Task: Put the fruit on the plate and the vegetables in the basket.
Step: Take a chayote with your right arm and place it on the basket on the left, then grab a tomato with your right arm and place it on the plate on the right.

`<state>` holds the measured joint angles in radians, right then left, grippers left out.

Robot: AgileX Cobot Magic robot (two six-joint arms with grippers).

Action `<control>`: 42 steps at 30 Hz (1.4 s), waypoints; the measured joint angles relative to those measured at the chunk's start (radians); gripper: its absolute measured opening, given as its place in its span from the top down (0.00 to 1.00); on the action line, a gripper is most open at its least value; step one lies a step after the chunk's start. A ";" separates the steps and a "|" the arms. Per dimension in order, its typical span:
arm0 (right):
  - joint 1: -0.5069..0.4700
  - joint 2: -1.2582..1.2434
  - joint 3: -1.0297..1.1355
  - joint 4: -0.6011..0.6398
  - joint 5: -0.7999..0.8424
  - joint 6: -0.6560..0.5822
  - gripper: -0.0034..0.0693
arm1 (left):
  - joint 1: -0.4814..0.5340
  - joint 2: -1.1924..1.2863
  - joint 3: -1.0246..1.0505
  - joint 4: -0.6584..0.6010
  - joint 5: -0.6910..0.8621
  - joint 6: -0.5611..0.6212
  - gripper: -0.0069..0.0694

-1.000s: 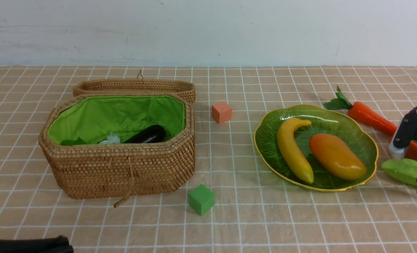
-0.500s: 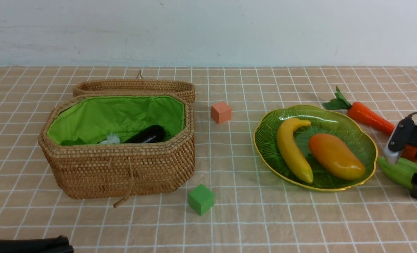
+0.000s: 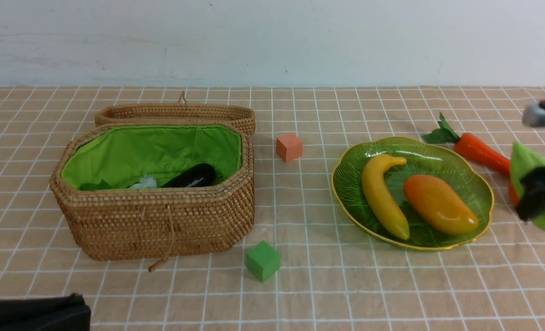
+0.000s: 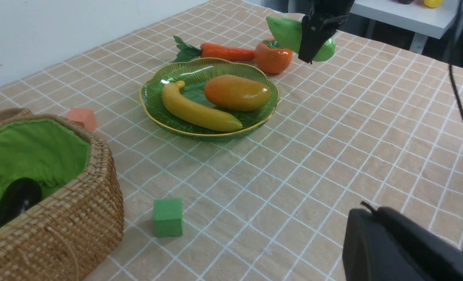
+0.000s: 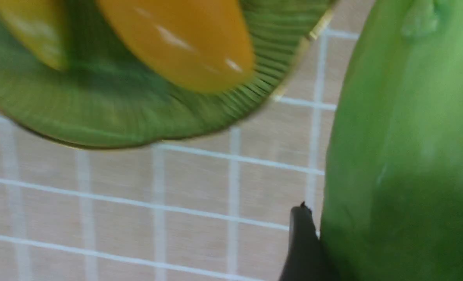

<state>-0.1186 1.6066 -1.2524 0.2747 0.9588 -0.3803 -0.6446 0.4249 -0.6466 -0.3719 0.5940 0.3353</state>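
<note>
The right tool grips the light green cucumber clear of the tabletop at the front view's right edge, near the carrot and persimmon. Banana and mango lie on the green plate, right of centre. Eggplant and white radish sit in the wicker basket at left. The left tool, at the lower right of the left wrist view, is closed.

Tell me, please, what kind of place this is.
Probably an indoor robot test bench, not a real kitchen: a checked tablecloth against a bare white wall, glossy toy food such as the banana and mango, and the right gripper holding a toy cucumber.
</note>
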 joint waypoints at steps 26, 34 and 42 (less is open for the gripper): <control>0.809 0.673 -1.075 0.072 -0.061 -0.228 0.07 | 0.000 0.000 0.000 0.585 -0.088 -0.731 0.92; 0.774 0.422 -1.088 -0.150 0.241 -0.067 0.21 | 0.000 0.000 0.000 0.585 -0.141 -0.715 0.92; 0.494 0.192 -0.868 -0.416 0.290 0.107 0.81 | 0.000 0.000 0.000 0.565 -0.168 -0.688 0.93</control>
<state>0.3751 1.7991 -2.1203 -0.1408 1.2491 -0.2731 -0.6446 0.4249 -0.6466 0.1928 0.4256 -0.3529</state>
